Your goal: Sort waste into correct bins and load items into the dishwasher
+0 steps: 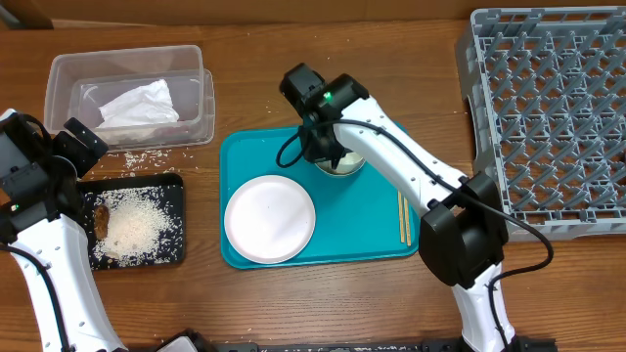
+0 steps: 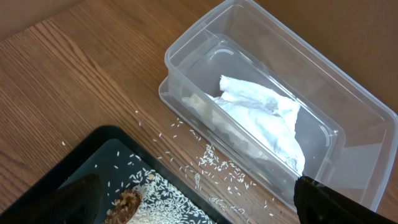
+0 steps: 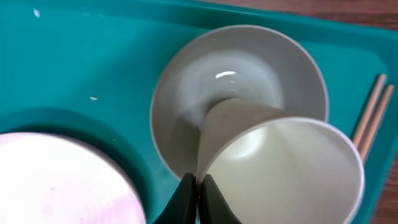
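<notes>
Small white dish [image 3: 280, 168]: upright over the bowl [image 3: 186, 87] on the teal tray [image 3: 62, 62].
Right hand [image 3: 198, 190]: pinched closed on the dish's rim.
Left hand [image 2: 194, 186]: fingers spread wide, holding nothing, near the black tray [image 2: 68, 168].
Napkin [image 2: 264, 115]: in the clear tub [image 2: 186, 46].
Rice [image 1: 132, 225]: heaped on the black tray, stray grains on the surface [image 1: 293, 303].
Dish rack [image 1: 553, 108]: right of the teal tray.

Lighting's bright and even from above, and shadows on the bench [image 1: 352, 303] are soft. Small glare spot inside the bowl [image 3: 227, 76], sheen on the clear tub [image 2: 323, 134]. Overhead's sharp; wrist views go blurry toward the bottom edge.
</notes>
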Robot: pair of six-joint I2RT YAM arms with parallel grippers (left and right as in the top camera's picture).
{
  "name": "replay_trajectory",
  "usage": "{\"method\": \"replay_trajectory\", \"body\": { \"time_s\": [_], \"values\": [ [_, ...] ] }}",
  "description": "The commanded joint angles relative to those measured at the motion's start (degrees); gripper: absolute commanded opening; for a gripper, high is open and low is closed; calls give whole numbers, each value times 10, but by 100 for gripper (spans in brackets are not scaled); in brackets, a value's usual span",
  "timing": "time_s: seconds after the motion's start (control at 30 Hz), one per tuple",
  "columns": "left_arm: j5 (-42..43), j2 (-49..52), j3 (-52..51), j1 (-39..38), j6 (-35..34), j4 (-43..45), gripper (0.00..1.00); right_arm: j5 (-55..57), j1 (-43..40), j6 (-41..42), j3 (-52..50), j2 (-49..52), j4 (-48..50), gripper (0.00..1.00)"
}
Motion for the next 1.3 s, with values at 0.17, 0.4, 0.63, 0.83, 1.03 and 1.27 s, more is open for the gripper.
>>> {"method": "replay_trajectory", "body": {
  "time_s": [0.17, 0.4, 0.63, 0.83, 1.03, 1.27],
  "values": [
    [-5, -11, 2, -1, -5, 1, 100, 7, -120, -41, 304, -16, -111, 4],
    [-5, -11, 2, -1, -5, 1, 100, -205, -442, -128, 470, -16, -97, 4],
    [-5, -11, 2, -1, -5, 1, 100, -526, -720, -144, 417, 26, 37, 4],
    [-5, -11, 2, -1, -5, 1, 100, -653, -829, -125, 354, 97, 129, 4],
    [-5, -11, 2, -1, -5, 1, 100, -773, -854, -66, 292, 162, 285, 4],
    [-5, -11, 2, -1, -5, 1, 100, -806, -837, 49, 284, 244, 438, 4]
  ]
}}
